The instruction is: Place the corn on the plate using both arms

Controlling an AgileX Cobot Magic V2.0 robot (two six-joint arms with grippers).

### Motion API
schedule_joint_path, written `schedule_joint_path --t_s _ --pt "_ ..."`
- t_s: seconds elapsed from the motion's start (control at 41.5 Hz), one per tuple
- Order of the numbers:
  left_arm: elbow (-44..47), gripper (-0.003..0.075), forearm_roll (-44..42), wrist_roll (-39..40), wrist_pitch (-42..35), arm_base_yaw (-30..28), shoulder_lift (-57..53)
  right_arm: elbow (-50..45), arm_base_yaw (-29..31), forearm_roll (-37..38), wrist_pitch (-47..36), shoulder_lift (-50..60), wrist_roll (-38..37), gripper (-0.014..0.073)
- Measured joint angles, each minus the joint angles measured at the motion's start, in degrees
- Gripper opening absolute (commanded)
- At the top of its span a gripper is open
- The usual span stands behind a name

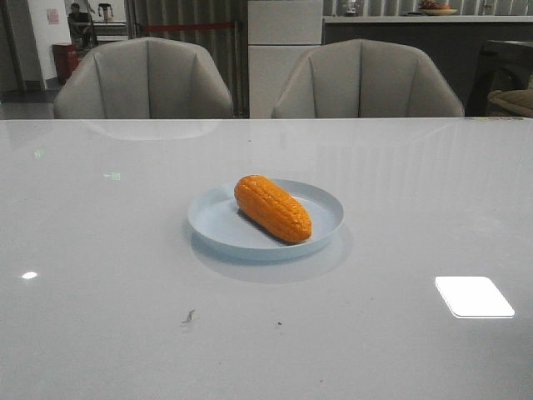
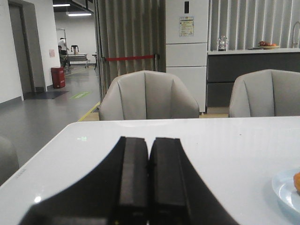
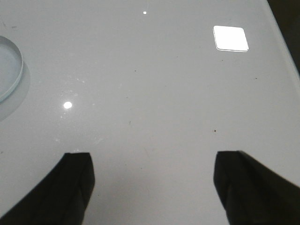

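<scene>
Both wrist views cut off the plate (image 3: 10, 70); the corn (image 2: 297, 182) shows only a sliver

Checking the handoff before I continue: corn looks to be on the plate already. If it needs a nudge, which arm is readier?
Probably right: its fingers are spread open, the plate rim near. The left gripper is closed.

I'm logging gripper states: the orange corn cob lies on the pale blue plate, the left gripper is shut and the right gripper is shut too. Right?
Not quite. The right gripper is open: the right wrist view shows its fingers far apart over bare table. The rest holds: the orange bumpy corn cob lies on the round pale blue plate, and the left gripper is shut.
</scene>
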State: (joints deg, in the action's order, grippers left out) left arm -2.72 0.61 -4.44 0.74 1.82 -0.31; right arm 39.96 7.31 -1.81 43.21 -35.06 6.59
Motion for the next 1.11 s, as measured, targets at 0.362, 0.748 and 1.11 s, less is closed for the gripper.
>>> schedule_joint_path --t_s 0.362,0.748,1.11 --pt "3.12 0.0088 1.09 -0.47 -0.74 0.00 0.00 0.00 0.00 0.00 0.19 0.00 -0.09 0.0625" --pt "3.12 0.0088 2.50 -0.47 -0.74 0.00 0.00 0.00 0.00 0.00 0.19 0.00 -0.09 0.0625" --pt "3.12 0.0088 2.59 -0.52 -0.74 0.00 0.00 0.00 0.00 0.00 0.19 0.00 -0.09 0.0625"
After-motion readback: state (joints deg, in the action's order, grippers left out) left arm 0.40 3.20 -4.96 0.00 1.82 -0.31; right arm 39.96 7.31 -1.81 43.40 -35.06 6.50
